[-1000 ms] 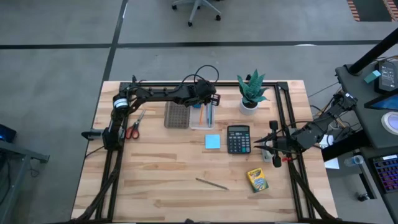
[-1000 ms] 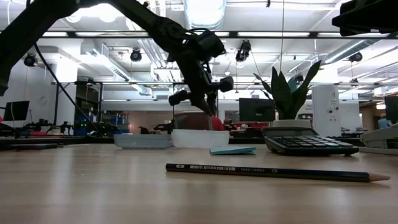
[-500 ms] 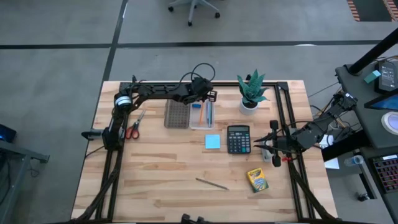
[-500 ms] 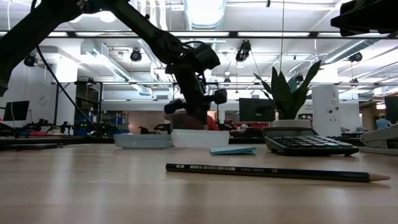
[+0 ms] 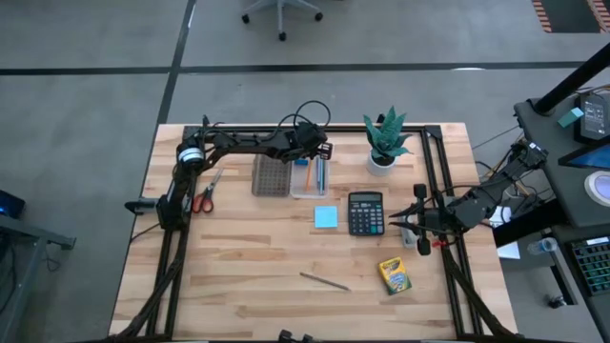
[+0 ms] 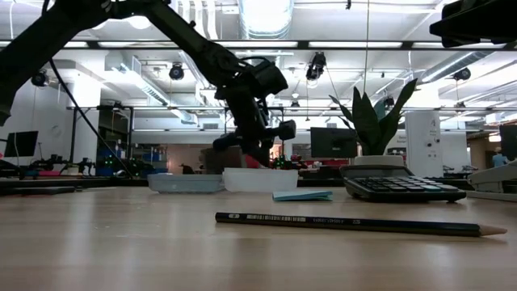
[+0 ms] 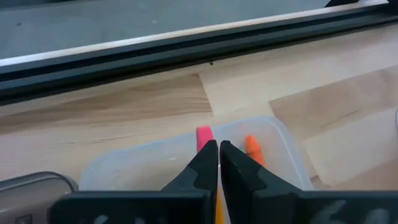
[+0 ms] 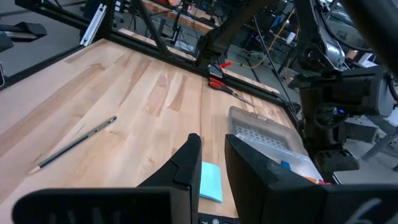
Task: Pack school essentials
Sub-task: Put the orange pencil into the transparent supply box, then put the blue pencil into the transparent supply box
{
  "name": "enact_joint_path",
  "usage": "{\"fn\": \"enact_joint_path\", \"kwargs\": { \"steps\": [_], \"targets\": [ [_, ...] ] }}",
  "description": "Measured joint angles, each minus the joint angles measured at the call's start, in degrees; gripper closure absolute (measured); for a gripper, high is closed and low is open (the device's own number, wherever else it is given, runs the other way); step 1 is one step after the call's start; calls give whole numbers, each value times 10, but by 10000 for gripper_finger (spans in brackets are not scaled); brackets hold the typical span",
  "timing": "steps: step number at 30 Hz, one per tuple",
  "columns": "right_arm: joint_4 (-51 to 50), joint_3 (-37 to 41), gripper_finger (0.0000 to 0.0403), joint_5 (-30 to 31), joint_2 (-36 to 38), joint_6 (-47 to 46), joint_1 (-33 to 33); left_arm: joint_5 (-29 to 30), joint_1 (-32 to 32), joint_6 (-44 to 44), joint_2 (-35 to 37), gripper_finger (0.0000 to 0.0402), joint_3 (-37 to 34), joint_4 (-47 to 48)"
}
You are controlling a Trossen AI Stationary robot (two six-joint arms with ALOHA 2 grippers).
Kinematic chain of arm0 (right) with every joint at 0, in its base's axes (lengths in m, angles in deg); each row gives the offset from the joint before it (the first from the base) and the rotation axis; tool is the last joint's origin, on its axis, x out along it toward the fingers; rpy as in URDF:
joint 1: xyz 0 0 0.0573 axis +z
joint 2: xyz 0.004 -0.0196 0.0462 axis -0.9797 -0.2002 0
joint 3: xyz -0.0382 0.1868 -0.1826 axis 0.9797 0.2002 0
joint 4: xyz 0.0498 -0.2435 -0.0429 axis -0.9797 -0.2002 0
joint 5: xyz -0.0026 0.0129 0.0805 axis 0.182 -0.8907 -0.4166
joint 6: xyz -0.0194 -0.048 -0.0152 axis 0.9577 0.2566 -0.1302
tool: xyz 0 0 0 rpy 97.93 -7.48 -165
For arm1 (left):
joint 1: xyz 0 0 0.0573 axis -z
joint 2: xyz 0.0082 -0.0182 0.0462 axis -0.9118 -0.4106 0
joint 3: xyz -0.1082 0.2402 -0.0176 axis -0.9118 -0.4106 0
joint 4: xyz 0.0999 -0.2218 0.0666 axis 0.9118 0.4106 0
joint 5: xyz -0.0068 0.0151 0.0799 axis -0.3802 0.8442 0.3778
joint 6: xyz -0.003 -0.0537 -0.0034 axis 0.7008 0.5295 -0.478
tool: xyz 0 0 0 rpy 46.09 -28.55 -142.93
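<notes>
Left gripper (image 5: 322, 150) parked over the clear pencil tray (image 5: 312, 177), fingers pinched together with nothing in them.

Standing here, I can see the clear tray right under that gripper holding a blue eraser (image 5: 301, 162), a couple of thin pens (image 5: 319, 174) and an orange pencil tip (image 7: 252, 145) next to a pink one (image 7: 203, 136), both just ahead of the closed fingertips (image 7: 210, 154). The dark brown tray (image 5: 271, 175) sits just beside it, toward the arm's base. The left arm stretches along the far edge of the table (image 5: 238, 267), wrist tipped down. The scissors (image 5: 205, 191) lie back by its shoulder. The sticky pad (image 5: 326, 217), calculator (image 5: 365, 212), crayon box (image 5: 394, 275) and a lone pencil (image 5: 325, 281) are out on the wood, well apart from it. The right gripper (image 5: 416, 219) waits just beside the calculator, fingers (image 8: 184, 163) slightly apart, empty.
</notes>
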Motion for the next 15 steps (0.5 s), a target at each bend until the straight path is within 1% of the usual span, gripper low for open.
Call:
{"fn": "enact_joint_path", "kwargs": {
  "steps": [9, 15],
  "targets": [
    [0, 0, 342, 0, 0, 0, 0, 0, 5, 3, -1, 402, 0, 23],
    [0, 0, 342, 0, 0, -1, 0, 1, 6, 1, -2, 402, 4, 0]
  ]
}}
